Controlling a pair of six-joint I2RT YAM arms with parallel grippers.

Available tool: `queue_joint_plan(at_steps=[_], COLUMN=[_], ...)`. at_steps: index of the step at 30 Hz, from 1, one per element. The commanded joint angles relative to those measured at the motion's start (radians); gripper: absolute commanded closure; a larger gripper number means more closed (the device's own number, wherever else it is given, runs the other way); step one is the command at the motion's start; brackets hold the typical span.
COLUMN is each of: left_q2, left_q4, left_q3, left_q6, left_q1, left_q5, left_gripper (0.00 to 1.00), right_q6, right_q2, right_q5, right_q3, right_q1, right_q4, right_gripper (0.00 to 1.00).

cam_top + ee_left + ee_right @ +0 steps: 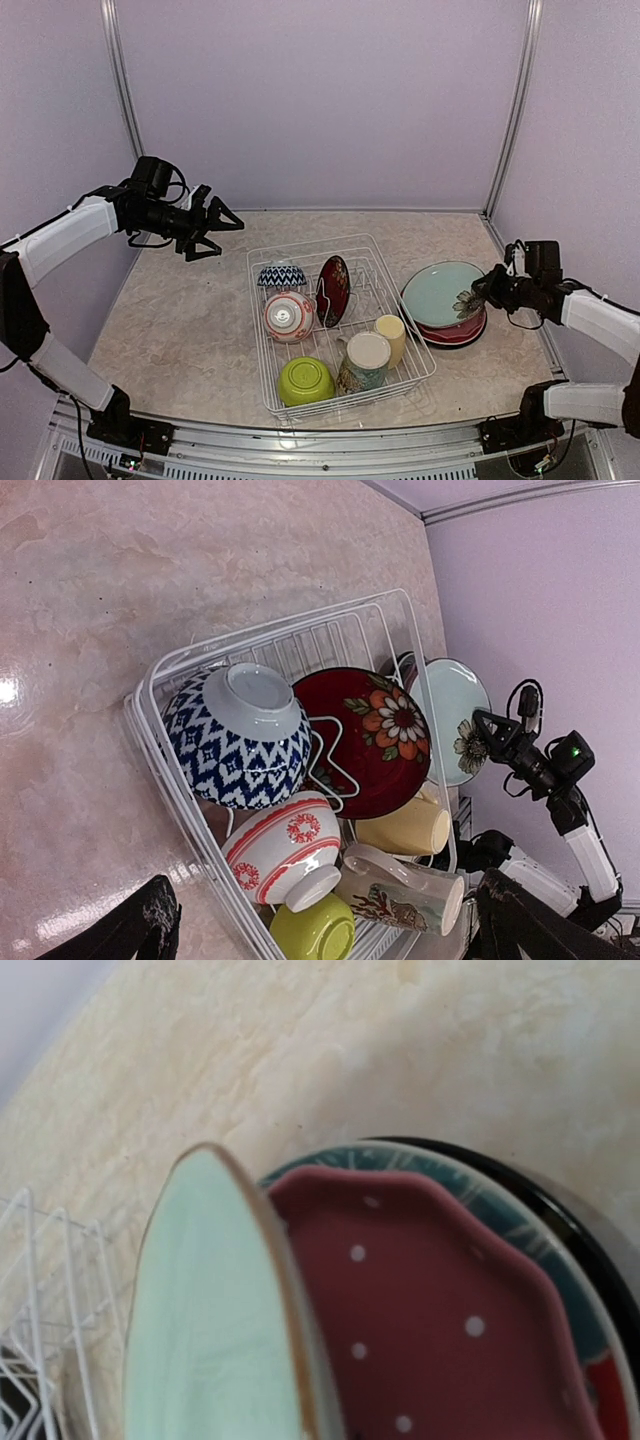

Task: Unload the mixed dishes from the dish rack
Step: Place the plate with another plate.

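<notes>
The rack (372,285) sits mid-table and is far from empty. I count six pieces in it: a blue zigzag bowl (282,275) and a red-white bowl (288,316) mouth-down along the left, a lime bowl (306,381) at the near corner, a red floral plate (333,290) upright in the slots, and a yellow cup (390,338) and a mug (365,362) lying at the near right. The plates are mostly done. Just right of the rack a stack lies on the table, with a mint plate (438,292) on top. The right wrist view shows that plate tilted, one edge raised over a pink dotted plate (420,1300), a teal-rimmed plate (520,1230) and a dark plate (585,1225). I judge the task less than half done: one plate, three bowls, the cup and the mug are left. The right gripper (484,292) is at the mint plate's far rim, and it still holds the plate by that rim, though its own camera shows no fingers. The left gripper (222,235) hovers over the table beyond the rack's far left corner, its jaws spread wide and holding nothing. The table (180,310) is a glossy beige marbled top that catches glare. Pale lilac walls (320,100) close it in on three sides, with metal posts (512,110) in the back corners.
</notes>
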Motion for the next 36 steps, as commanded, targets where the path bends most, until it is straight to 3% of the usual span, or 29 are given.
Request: queue_joint_plan(at_steps=[1,8,13,17,23,29,36], left_q2=[-0.008,-0.001,-0.004,0.004,0.01,0.016,0.028], left_q4=[-0.006,-0.008,-0.004,-0.01,-0.017,-0.02,-0.025], left_q3=[0.021,0.022,0.021,0.028,0.031,0.032,0.035], left_q6=[0.018,0.017,0.02,0.018,0.021,0.021,0.022], left_q1=[-0.006,-0.006,-0.009,-0.013,-0.015,-0.018,-0.022], left_q5=[0.002,0.005,-0.002,0.013,0.011,0.006,0.006], left_gripper=[0.01,0.01,0.01,0.01,0.01,0.01,0.01], right_q6=[-0.017,-0.065,-0.095,-0.118,-0.137,-0.162,-0.165], right_q2=[0.008,-0.004,-0.019,-0.021,-0.035,-0.037,-0.01], right_q5=[0.001,0.08,0.135,0.182,0.239,0.282,0.367], right_q3=[-0.022,-0.004,0.011,0.02,0.032,0.08,0.237], right_q1=[-0.012,-0.012,-0.012,-0.013,-0.013,0.019,0.206], right_q4=[0.041,-0.048,-0.131,-0.187,-0.252,-0.284,-0.332], right_gripper=[0.83,0.66,0.47,0.36,0.36,0.43,0.32])
